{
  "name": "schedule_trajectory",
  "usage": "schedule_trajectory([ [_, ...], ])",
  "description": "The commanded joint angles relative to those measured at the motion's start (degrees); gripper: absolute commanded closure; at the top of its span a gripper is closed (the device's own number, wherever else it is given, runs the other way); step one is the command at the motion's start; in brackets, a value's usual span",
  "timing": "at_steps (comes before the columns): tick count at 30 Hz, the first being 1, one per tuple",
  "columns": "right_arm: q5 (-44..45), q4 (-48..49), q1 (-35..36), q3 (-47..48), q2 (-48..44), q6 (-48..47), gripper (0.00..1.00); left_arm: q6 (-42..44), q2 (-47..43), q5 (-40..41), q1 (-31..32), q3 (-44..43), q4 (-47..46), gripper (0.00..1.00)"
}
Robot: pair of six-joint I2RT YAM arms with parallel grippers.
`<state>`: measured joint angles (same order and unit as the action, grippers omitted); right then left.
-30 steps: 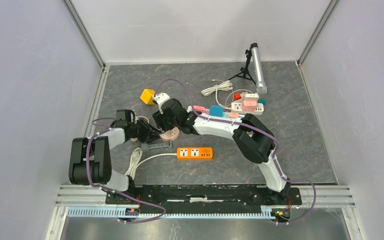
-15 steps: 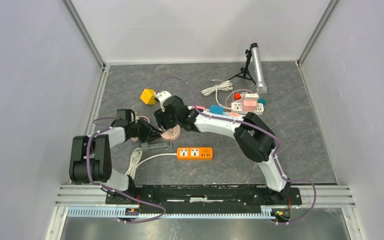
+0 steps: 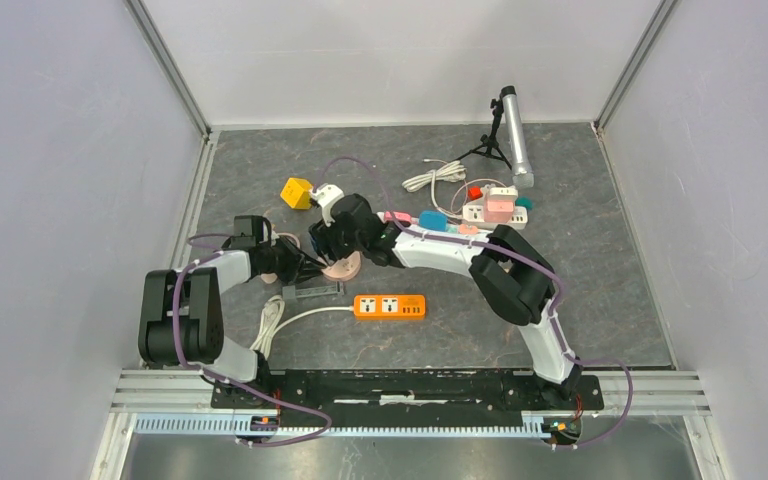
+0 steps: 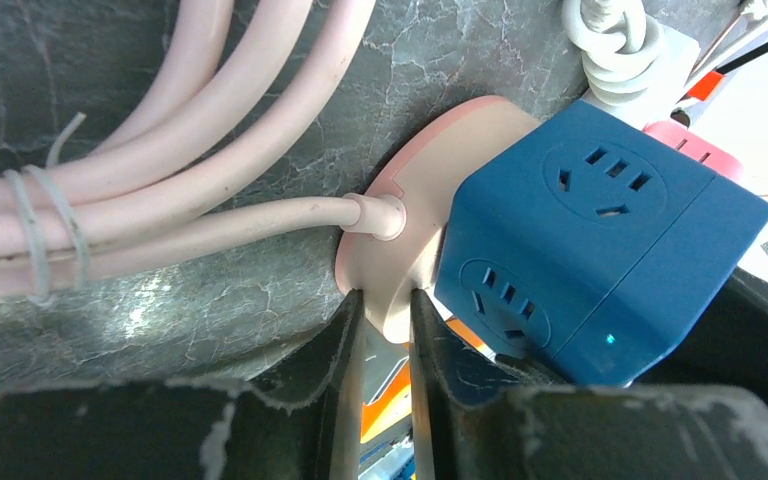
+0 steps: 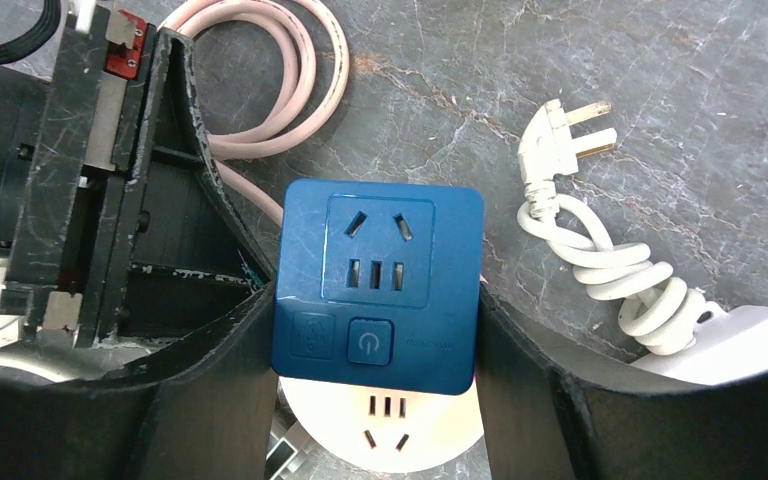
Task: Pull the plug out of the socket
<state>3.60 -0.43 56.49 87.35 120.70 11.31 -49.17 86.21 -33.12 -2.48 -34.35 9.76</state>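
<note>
Desk [image 3: 610,300]: we see a grey marbled surface filling the middle of the top view.
Orange power strip [image 3: 389,306]: lies flat just below centre, apart from both arms.
Pink cable [image 4: 210,170]: loops across the upper left of the left wrist view and runs into the socket's side.
Pink round socket [image 4: 415,200]: sits on the desk left of centre in the top view.
Blue cube adapter [image 5: 380,270]: we see it seated on top of the pink round socket, outlets facing up.
Right end effector [image 5: 378,340]: fingers press the cube's two opposite sides, holding it.
Left end effector [image 4: 385,310]: narrow, pinching the socket's rim.
</note>
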Motion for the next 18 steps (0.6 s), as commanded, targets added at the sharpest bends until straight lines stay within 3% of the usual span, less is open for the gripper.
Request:
schedule_trajectory([
  [1, -7.85, 5.62, -0.67, 0.50, -4.24, 4.87, 1.00, 3.82, 2.86, 8.58, 0.65, 1.72, 6.50, 0.89],
  [12, -0.34, -0.92, 1.93, 6.73, -2.67, -6.90, 1.00, 3.56, 3.60, 8.05, 0.81, 1.50, 6.49, 0.90],
  [18, -11.40, 2.56, -1.81, 6.27, -2.47, 3.00, 1.00, 3.55, 4.13, 7.68, 0.81, 1.32, 6.50, 0.90],
])
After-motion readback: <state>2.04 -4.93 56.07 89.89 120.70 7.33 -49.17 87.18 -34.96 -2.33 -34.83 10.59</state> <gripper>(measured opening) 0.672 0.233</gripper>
